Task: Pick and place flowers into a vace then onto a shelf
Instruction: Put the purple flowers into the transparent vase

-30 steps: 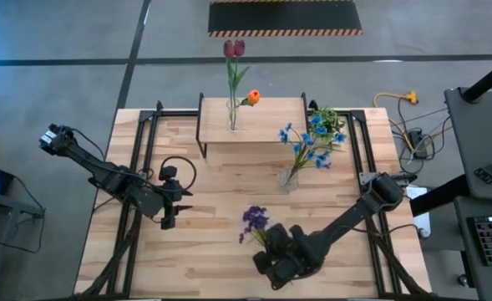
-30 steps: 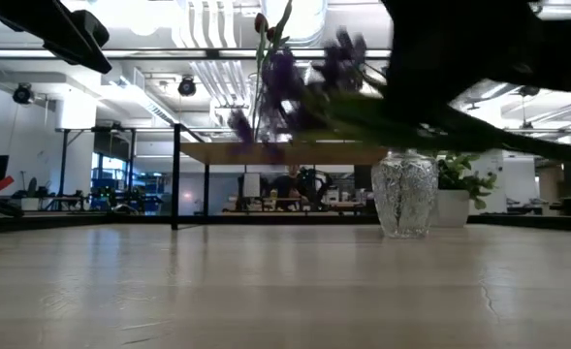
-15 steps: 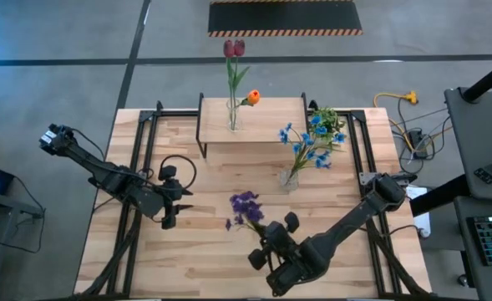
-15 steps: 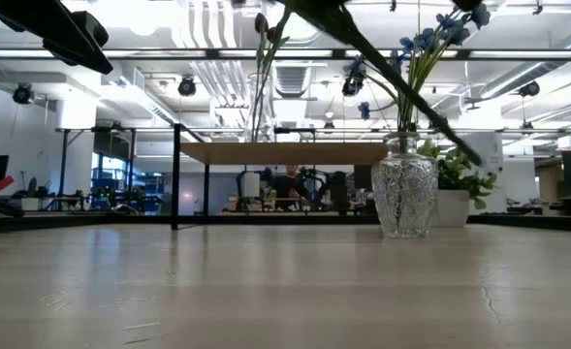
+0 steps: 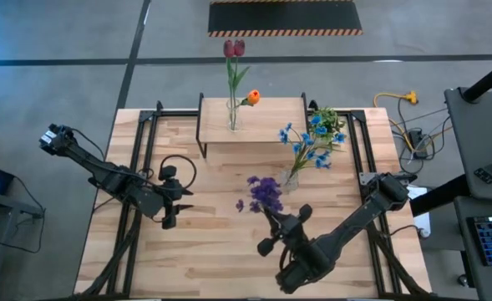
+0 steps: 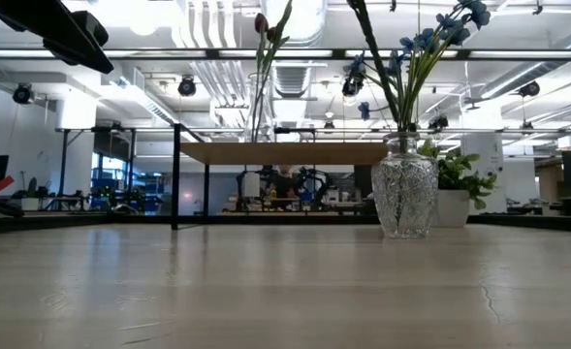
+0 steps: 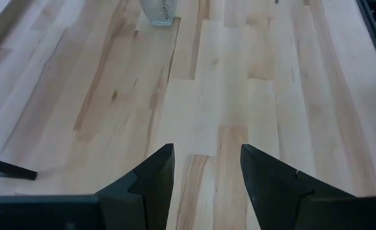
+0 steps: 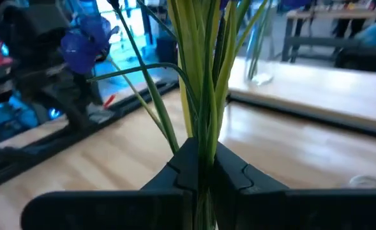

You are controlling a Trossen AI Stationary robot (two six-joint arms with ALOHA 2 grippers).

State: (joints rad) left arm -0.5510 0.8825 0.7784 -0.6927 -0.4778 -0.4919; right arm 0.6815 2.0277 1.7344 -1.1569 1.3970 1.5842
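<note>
A patterned clear glass vase (image 6: 405, 199) stands upright on the pale wood-plank surface (image 5: 212, 242), just in front of the shelf's right end. It holds a spray of small blue blossoms on thin green stems (image 5: 311, 140). A slim clear glass vase (image 5: 233, 115) stands on the low shelf with the light wood top and thin black metal legs (image 5: 266, 130). It holds two dark red tulips (image 5: 234, 48) and an orange bud (image 5: 252, 98), all on long green stems.

The right claw (image 8: 199, 167) is clamped on the bundled green stems of the purple flower bunch (image 5: 265, 191). The bunch is held above the surface, just left of the patterned vase.

The left claw (image 7: 203, 172) hangs over bare planks at the left side, its dark fingers apart with nothing between them.
</note>
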